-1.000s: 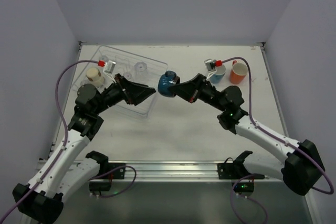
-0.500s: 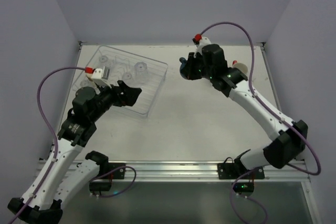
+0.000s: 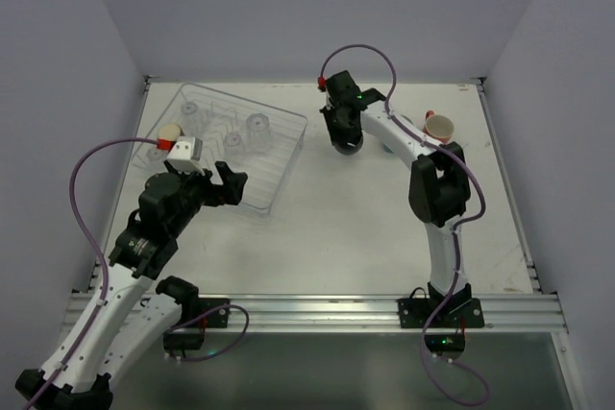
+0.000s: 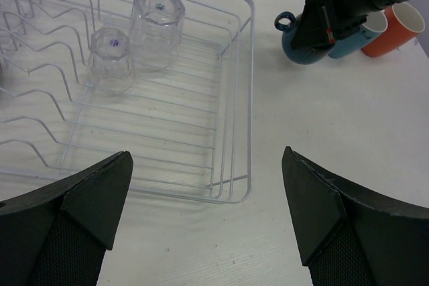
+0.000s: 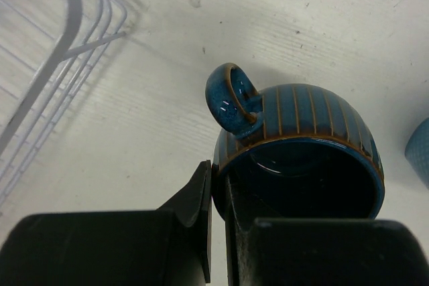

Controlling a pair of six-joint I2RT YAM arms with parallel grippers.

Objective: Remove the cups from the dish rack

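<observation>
Table [image 3: 384, 237]: one, white, walled on three sides.

Dish rack [image 3: 288, 166]: one, clear, with wire-like ridges. It lies at 10 o'clock from the table's centre.

Arms: two. The left gripper [image 4: 204, 159] hangs over the rack's near right corner with its jaws spread wide and nothing between them. The right gripper [image 5: 218, 182] is at 12 o'clock from the table's centre, pointing down. Its jaws are clamped on the rim of the dark blue cup [image 5: 301, 142], one finger outside the wall and one inside.

Cups out of the rack: three.
- Dark blue cup: one, ribbed, mouth up. Its handle points toward the rack, and the cup stands apart from the rack's right rim. It looks to be at table level, but the views do not settle whether it is touching.
- Light blue mug [image 4: 354, 39]: one, just beside the dark blue cup at its 3 o'clock.
- Orange cup [image 4: 395, 31]: one, against the light blue mug on its far side, at 2 o'clock from the table's centre.

Cups in the rack: five counted.
- Clear tumblers: four are distinct from above [image 3: 258, 130] [image 3: 233, 144] [image 3: 192, 114]. The nearer two stand mouth down. Clear glass against clear plastic may hide more.
- Cream cup [image 3: 170, 132]: one, at the rack's 9 o'clock side and apparently just inside the rim.
</observation>
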